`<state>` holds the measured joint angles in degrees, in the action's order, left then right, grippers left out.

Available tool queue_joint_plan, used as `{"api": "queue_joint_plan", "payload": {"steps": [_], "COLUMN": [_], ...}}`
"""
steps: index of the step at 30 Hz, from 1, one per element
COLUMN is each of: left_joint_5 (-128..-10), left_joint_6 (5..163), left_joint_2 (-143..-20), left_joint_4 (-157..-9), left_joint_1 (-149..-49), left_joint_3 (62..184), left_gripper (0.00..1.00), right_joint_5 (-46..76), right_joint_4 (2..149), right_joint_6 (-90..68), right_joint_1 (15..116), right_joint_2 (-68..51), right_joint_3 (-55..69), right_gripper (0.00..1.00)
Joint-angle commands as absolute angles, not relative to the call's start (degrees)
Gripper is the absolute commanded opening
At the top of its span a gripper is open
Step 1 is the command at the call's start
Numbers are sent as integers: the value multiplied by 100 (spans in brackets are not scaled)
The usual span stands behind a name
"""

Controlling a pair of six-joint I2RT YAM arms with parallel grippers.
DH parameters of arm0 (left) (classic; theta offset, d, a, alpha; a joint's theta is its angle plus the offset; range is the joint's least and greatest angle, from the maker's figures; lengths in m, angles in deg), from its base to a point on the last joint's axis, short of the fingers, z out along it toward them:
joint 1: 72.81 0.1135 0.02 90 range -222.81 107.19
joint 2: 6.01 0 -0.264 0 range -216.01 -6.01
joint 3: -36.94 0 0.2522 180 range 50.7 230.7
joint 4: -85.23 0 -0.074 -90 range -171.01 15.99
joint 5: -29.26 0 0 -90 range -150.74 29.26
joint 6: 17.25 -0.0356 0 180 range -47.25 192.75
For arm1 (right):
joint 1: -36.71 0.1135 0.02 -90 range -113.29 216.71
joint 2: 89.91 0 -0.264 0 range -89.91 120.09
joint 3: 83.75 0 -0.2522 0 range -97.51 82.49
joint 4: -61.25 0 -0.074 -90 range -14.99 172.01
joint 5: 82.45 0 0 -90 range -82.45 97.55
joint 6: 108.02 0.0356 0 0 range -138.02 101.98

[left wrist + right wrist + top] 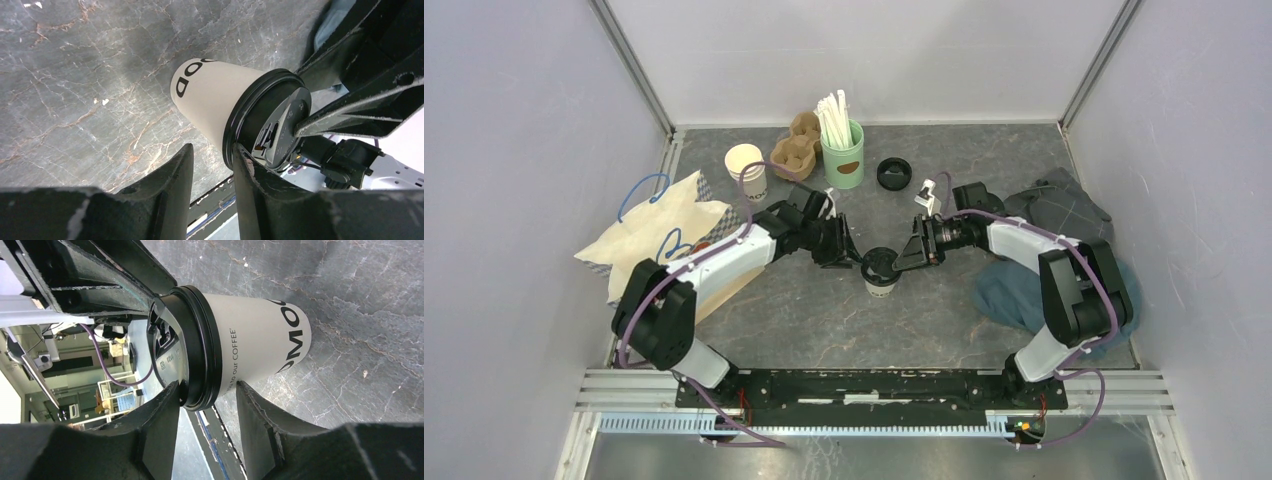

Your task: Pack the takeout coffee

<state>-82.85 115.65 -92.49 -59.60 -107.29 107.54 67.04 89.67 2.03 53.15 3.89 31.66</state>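
At the back of the surface (pixel 824 320): stacked white cups (pixel 745 166), a cardboard cup carrier (pixel 790 150), a green holder of white straws (pixel 844 165), a loose black lid (pixel 893 174). Beige bag (pixel 659 235) left, crumpled cloths (pixel 1064 212) right.

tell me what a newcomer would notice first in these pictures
The takeout coffee stands at the centre, with the left gripper and right gripper meeting at its top from opposite sides. Behind it, a green cup of white straws stands out at the back.
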Motion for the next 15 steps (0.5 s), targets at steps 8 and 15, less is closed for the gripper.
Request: {"api": "queue_joint_plan", "payload": {"steps": [8,15], "left_joint_5": [-8245,-7990], "left_joint_6": [11091,10960], "left_joint_2": [-9518,-9255], "left_joint_4": [-5049,-4709], "left_joint_1": [-10894,-10877], "left_joint_3": [11682,11860], "left_gripper": [49,59], "right_joint_5": [5585,4732], "right_joint_4": [9692,10933], "right_joint_6": [-298,-1087], "right_joint_1": [5437,5440], "right_joint_2": [154,82], "right_joint_3": [2533,1736], "right_gripper": [62,82]}}
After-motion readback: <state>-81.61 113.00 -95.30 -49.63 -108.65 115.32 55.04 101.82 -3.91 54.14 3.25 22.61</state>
